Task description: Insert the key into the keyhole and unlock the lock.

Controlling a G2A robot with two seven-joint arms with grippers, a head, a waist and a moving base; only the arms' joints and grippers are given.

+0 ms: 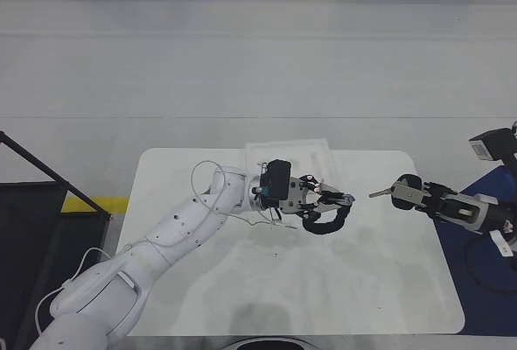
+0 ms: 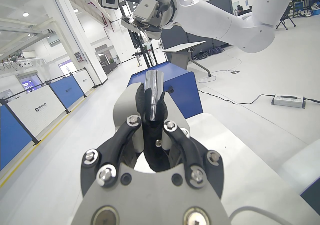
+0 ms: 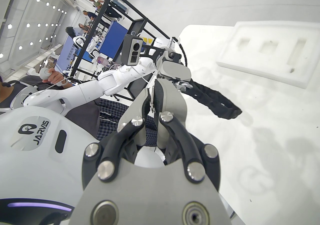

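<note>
The lock is a chrome cylinder (image 2: 153, 93) with a black sleeved cable loop (image 1: 326, 224). My left gripper (image 2: 152, 91) is shut on the cylinder and holds it above the table's middle (image 1: 335, 199), its free end facing right. My right gripper (image 1: 396, 190) is shut on a small metal key (image 1: 380, 192) whose tip points left at the cylinder, a short gap away. In the right wrist view the key is a thin blade (image 3: 150, 101) between the shut fingers of the right gripper (image 3: 152, 91), with the loop (image 3: 215, 103) hanging beyond. The left wrist view shows the key (image 2: 145, 34) farther off.
A white foam tray (image 1: 289, 157) with several cut-out recesses lies at the back of the white table (image 1: 241, 289); the same tray (image 3: 270, 53) appears in the right wrist view. A blue cabinet (image 2: 175, 86) stands off the table's right edge.
</note>
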